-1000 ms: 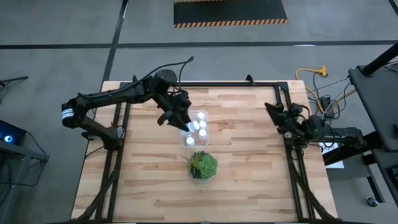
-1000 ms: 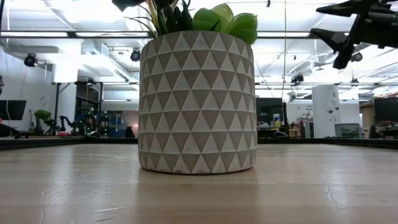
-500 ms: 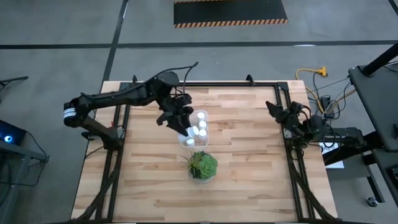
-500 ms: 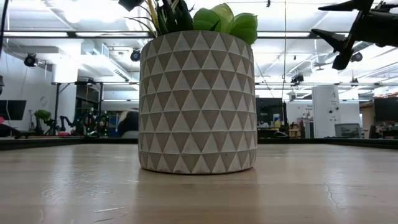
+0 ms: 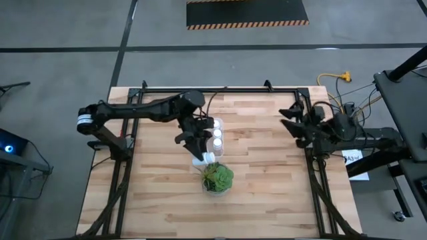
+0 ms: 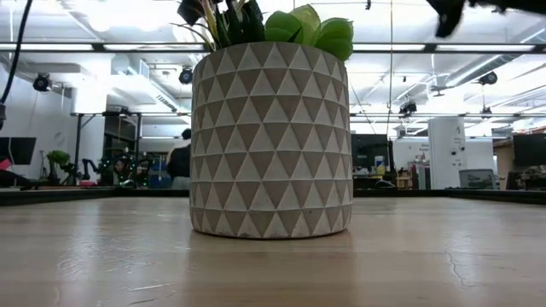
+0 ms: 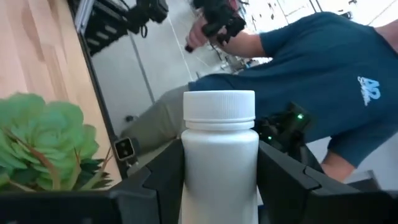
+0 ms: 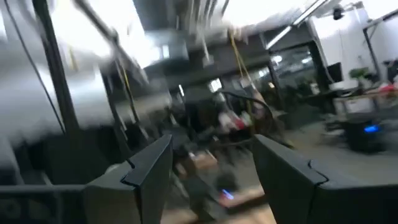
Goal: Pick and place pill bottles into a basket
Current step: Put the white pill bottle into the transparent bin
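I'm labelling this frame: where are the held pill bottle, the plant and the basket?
held pill bottle (image 7: 219,155): left wrist view, white body below the cap.
plant (image 5: 218,177): high view, middle of the leaves.
basket (image 5: 219,124): high view, clear far rim.

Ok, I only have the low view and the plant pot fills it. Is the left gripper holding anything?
Observer: Yes, the left gripper is shut on a white bottle, upright between its fingers.
Operator: Where is it over the table?
Observer: Near the middle, right beside the plant, at the end of the clear basket nearest that plant.
Operator: And the right arm?
Observer: The right gripper waits open over the table's right edge, holding nothing.
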Tool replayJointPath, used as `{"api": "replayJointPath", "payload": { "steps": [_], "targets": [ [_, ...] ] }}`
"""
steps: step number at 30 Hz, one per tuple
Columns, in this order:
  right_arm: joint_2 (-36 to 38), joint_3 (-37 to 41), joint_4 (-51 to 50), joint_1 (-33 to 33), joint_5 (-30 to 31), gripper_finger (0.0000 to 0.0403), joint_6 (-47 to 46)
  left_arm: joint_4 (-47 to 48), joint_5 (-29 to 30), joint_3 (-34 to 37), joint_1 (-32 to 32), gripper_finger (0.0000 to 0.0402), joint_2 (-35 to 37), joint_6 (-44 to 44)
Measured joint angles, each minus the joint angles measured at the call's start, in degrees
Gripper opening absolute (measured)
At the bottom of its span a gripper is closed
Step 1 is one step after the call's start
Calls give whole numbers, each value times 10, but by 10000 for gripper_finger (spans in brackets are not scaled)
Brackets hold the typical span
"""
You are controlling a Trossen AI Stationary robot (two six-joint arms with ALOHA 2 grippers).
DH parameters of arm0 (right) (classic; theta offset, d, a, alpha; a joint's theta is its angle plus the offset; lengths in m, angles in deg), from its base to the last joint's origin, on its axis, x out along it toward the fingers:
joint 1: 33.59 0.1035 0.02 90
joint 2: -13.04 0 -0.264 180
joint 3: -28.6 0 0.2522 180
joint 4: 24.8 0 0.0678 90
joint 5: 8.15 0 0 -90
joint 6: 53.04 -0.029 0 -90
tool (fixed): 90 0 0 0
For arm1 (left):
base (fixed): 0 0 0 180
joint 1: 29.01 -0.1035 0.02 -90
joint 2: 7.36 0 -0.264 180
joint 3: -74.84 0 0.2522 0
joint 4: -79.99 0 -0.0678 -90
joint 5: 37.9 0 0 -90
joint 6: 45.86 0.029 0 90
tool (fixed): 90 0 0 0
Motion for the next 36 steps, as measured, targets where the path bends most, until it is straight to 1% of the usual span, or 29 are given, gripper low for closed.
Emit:
{"api": "replayJointPath", "payload": {
  "steps": [2, 6, 7, 9, 11, 12, 15, 17, 19, 22, 27, 29, 31, 33, 36],
  "targets": [
    [-50, -67, -90, 0, -15, 210, 64, 0, -6, 0, 1, 155, -9, -10],
    [-160, -199, -261, 0, -45, 210, 161, -1, -27, 0, 1, 155, -20, -26],
    [-187, -229, -290, 0, -47, 210, 170, 0, -31, 0, 1, 155, -22, -26],
    [-238, -287, -329, 0, -47, 210, 152, 0, -42, 0, 2, 155, -23, -26],
    [-282, -341, -346, 0, -48, 210, 128, 0, -49, 0, 2, 155, -23, -26],
    [-303, -365, -351, 0, -56, 210, 131, 0, -48, 0, 2, 155, -23, -26],
    [-364, -431, -377, 0, -114, 211, 173, 0, -48, 0, 0, 155, -23, -27],
    [-406, -474, -412, 0, -148, 217, 179, 0, -48, 0, -1, 155, -23, -27],
    [-449, -517, -446, 0, -193, 231, 187, 0, -48, 0, -1, 155, -23, -27],
    [-509, -575, -485, 10, -246, 264, 197, 0, -48, 0, -1, 155, -23, -26],
    [-587, -652, -516, 32, -345, 318, 214, -2, -48, 0, -1, 155, -23, -26],
    [-608, -678, -540, 39, -348, 332, 213, -4, -48, 0, -1, 155, -23, -26],
    [-622, -696, -564, 45, -337, 342, 223, -13, -47, 0, -1, 155, -23, -26],
    [-634, -704, -568, 50, -321, 349, 232, -22, -47, 0, -1, 155, -23, -26],
    [-645, -708, -562, 55, -316, 354, 240, -30, -46, 0, -1, 155, -22, -29]
  ]
}}
